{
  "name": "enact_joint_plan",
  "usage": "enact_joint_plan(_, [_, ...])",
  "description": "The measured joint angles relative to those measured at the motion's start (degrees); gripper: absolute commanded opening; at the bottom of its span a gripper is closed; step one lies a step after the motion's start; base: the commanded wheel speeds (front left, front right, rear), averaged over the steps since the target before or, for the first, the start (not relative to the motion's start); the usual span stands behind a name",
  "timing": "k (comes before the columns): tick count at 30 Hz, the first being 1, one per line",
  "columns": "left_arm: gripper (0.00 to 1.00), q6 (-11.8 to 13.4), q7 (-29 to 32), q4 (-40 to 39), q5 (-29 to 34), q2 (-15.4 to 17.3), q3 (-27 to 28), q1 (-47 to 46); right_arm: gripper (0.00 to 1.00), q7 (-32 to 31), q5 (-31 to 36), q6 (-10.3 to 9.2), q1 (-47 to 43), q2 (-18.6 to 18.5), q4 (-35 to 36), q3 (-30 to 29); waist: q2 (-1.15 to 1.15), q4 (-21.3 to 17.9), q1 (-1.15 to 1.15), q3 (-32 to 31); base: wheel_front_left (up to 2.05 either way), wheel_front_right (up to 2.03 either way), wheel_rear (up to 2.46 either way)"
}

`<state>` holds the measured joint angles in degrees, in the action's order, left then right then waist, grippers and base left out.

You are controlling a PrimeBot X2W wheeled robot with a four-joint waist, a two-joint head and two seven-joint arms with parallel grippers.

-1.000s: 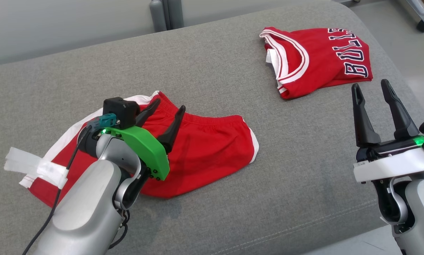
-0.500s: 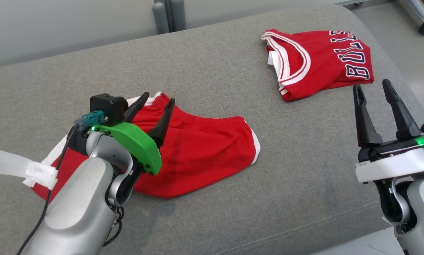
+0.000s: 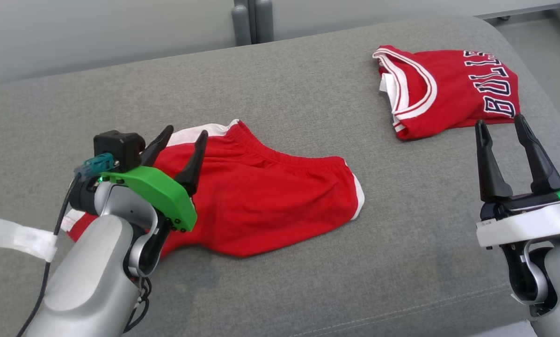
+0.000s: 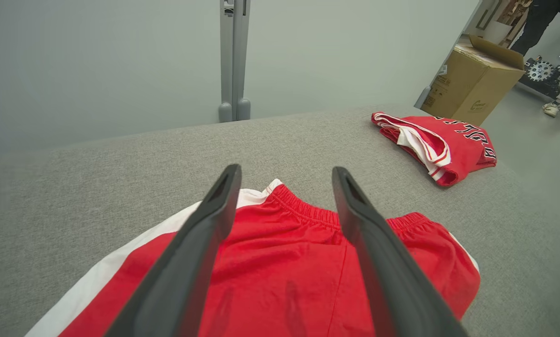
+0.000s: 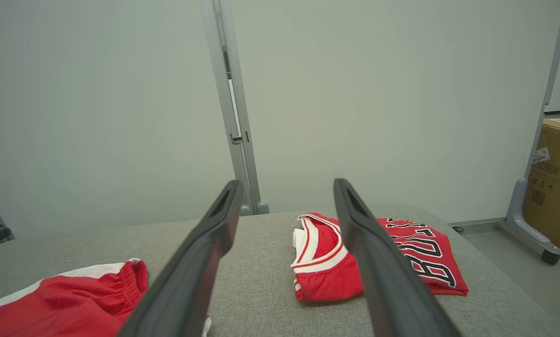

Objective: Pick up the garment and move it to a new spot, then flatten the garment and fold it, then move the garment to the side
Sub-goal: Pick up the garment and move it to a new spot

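Red shorts [image 3: 270,196] with a white side stripe lie spread on the grey cushion [image 3: 308,290], left of centre. My left gripper [image 3: 186,131] hovers open over their left, white-striped end, with nothing between its fingers. In the left wrist view the left gripper [image 4: 285,169] points across the shorts [image 4: 284,262] toward the elastic waistband. A folded red jersey [image 3: 453,93] with dark lettering lies at the back right. My right gripper [image 3: 499,120] stands open just in front of it, apart from it. In the right wrist view the right gripper [image 5: 287,182] frames the jersey [image 5: 317,252], with the shorts [image 5: 74,299] at the lower left.
The cushion's rounded edge drops off close to the jersey on the right. Behind the cushion stand grey posts [image 3: 251,21] and a pale wall. A cardboard box [image 4: 471,89] sits on the floor beyond the jersey, with a person's legs [image 4: 537,23] behind it.
The head camera has turned left, so the whole scene sits further right. My left gripper has drawn leftward over the shorts toward the white stripe. The right gripper has hardly moved.
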<state>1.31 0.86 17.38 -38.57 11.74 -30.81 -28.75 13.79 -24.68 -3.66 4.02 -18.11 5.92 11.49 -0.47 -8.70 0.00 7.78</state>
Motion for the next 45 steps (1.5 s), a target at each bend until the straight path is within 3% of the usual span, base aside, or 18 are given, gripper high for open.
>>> enact_joint_plan(28, [1.0,3.8,-8.3,-4.2,-1.1,3.6,8.5,10.9,1.0,0.0,-0.6,-0.47,-2.5,0.3,0.0,-1.0,0.0,10.4,0.0,-2.8,0.0,0.0,0.0])
enact_joint_plan(45, [1.0,4.8,-12.1,-7.5,-3.0,3.7,12.5,19.1,1.0,0.0,-0.7,-0.47,-3.5,0.6,-0.3,-0.6,0.0,11.6,0.0,-4.1,0.0,0.0,0.0])
